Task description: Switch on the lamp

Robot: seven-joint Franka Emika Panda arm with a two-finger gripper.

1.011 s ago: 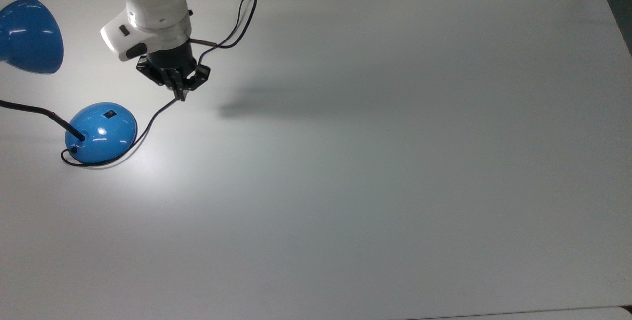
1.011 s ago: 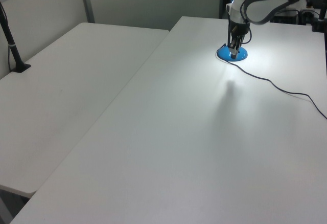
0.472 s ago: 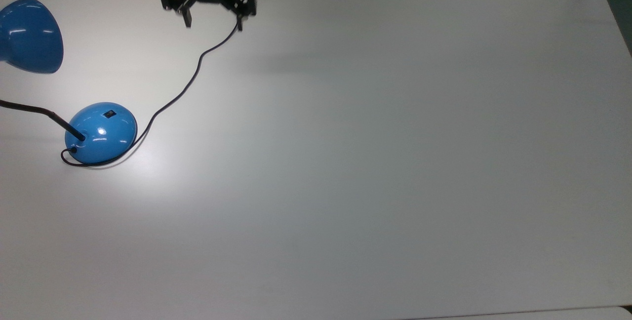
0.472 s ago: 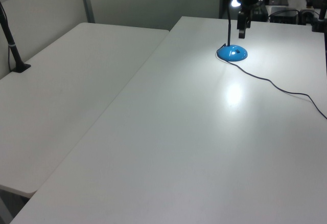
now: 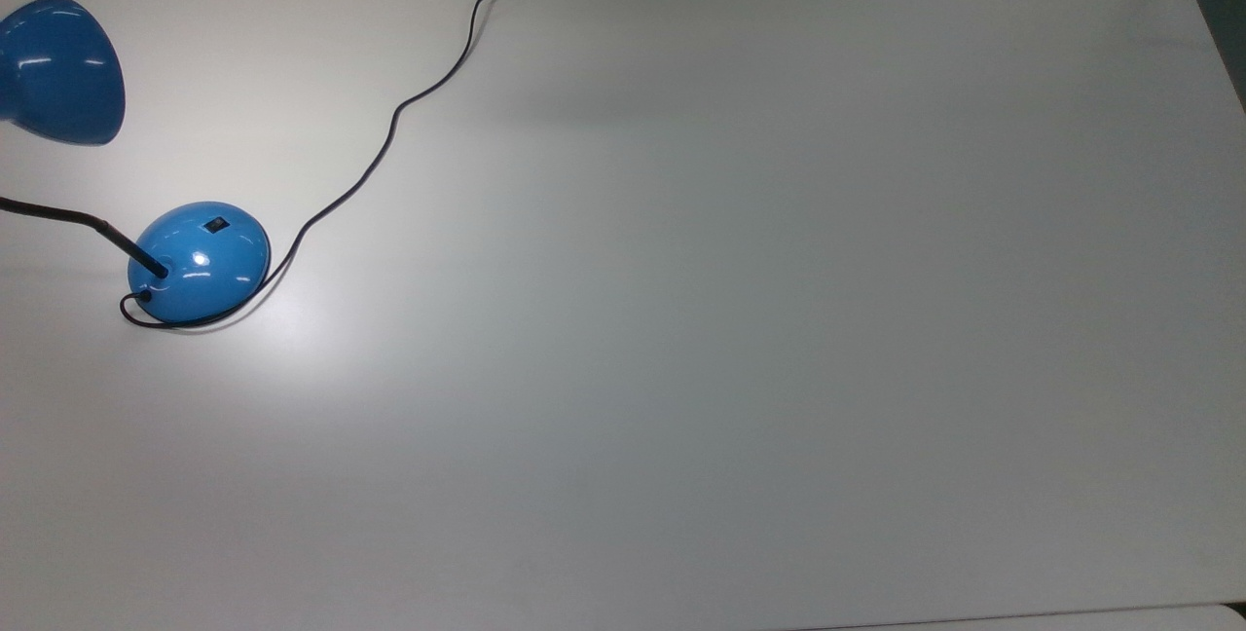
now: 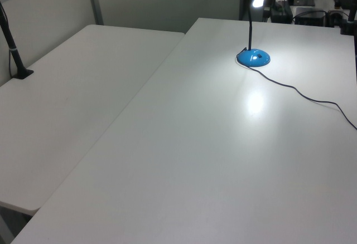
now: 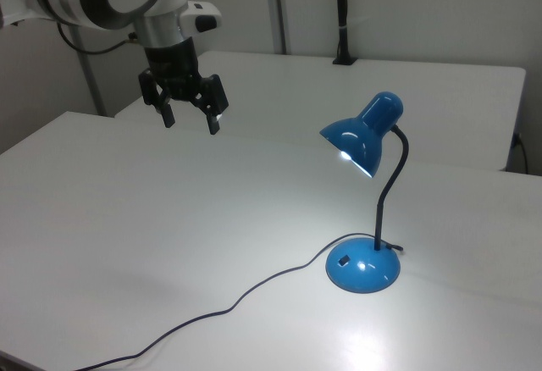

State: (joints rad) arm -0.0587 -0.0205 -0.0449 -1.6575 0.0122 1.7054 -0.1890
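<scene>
Glossy blue lamp (image 7: 364,210) with black neck and cord (image 5: 389,139); white bench (image 5: 740,319); black hand (image 7: 190,119) on white arm.

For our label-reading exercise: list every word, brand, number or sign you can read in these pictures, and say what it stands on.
None: no readable text stands on anything here.
The lamp: plain glossy blue on its shade and base; the black switch carries no mark that can be made out.
The gripper: black, with no legible label.
The table: plain white, unmarked.

White rounded arm links, grey round joint cap, black two-fingered gripper (image 7: 189,122)
</scene>
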